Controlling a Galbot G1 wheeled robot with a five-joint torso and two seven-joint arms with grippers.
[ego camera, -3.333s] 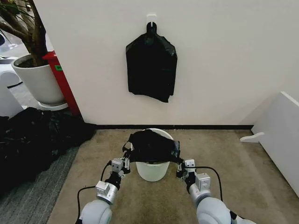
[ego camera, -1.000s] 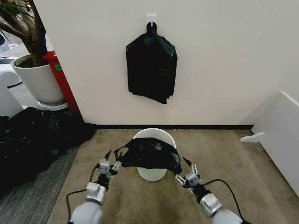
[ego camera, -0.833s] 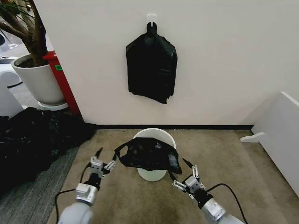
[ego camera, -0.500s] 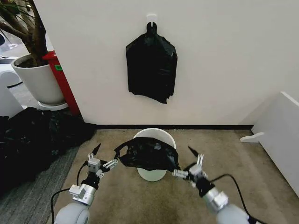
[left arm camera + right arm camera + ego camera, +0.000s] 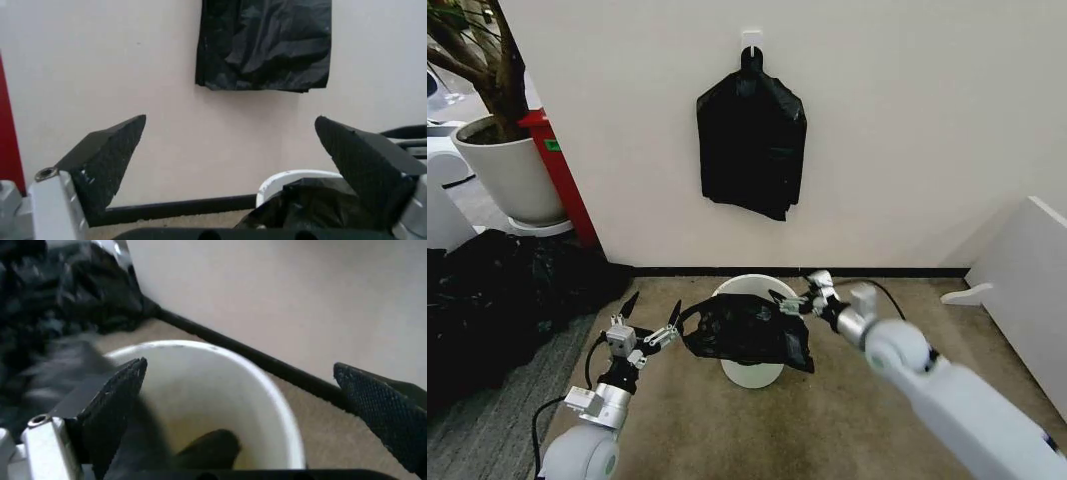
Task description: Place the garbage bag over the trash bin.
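1. While the garbage bag [image 5: 747,333] lies draped over the near side of the trash bin [image 5: 755,372], the far arc of the cream rim is uncovered, so the fitting looks only partly done.
2. Just left of the bag, the left gripper [image 5: 649,322] hovers with fingers spread and nothing between them.
3. Reaching in at the bin's far right rim, the right gripper [image 5: 792,297] also has its fingers apart; the right wrist view looks down into the bucket between them, with black film at one side.
4. Judging by this, the step in hand is spreading the bag's mouth; the next move calls for catching its free edge and drawing it over the bare rim.
5. Hanging on the wall behind is a flat bundle of black bags [image 5: 752,143].
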